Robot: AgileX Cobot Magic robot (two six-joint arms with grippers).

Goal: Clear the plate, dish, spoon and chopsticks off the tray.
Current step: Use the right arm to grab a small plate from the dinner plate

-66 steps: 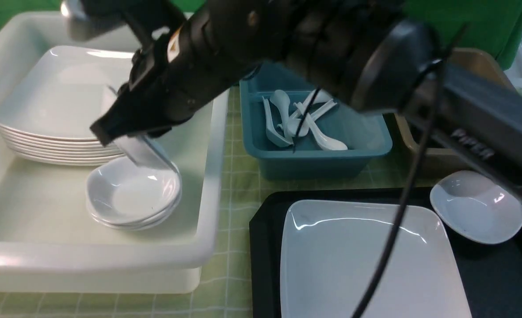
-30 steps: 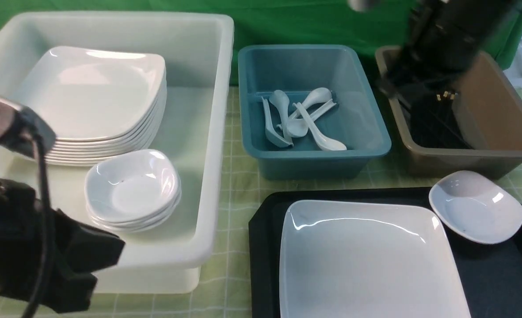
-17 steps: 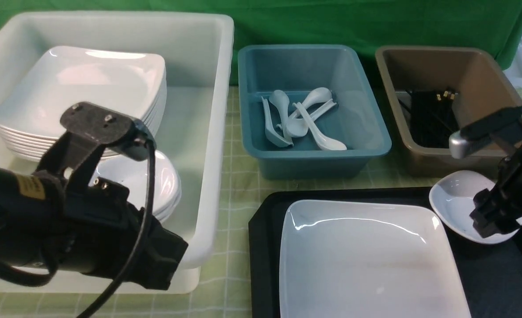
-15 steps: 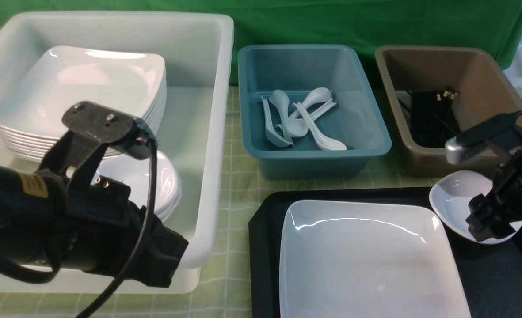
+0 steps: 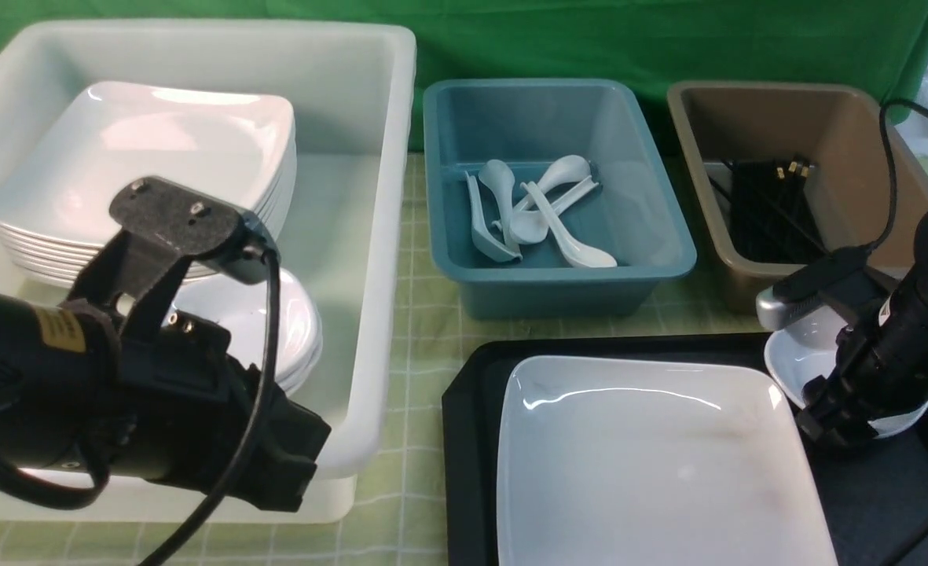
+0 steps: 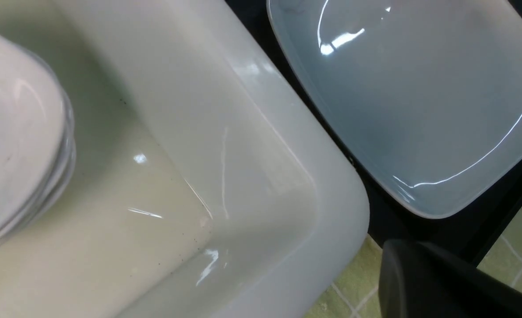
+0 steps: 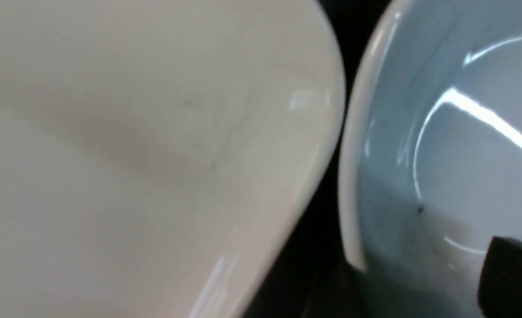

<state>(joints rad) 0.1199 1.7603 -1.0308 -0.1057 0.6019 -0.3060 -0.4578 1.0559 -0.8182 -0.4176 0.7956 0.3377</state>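
Green checked cloth (image 5: 416, 299) is holding 1 tray (image 5: 471, 393): 1 plate (image 5: 652, 456) beside right gripper (image 5: 825, 420), 1 dish (image 5: 794, 365) under it. Only right wrist view is showing 1 fingertip (image 7: 512, 282) inside dish, spread unclear. Left gripper (image 5: 298, 464) sitting closed.

The large square white plate (image 5: 652, 464) is smooth and glossy, streaked with light reflections, as is the small rounded white dish (image 5: 794, 371). Beneath them the flat black plastic tray (image 5: 880, 503) looks matt and finely grained. The big white plastic bin (image 5: 389, 236) has a soft sheen (faint scratches and specks show inside it). The green checked cloth (image 5: 424, 330) looks matt and woven.
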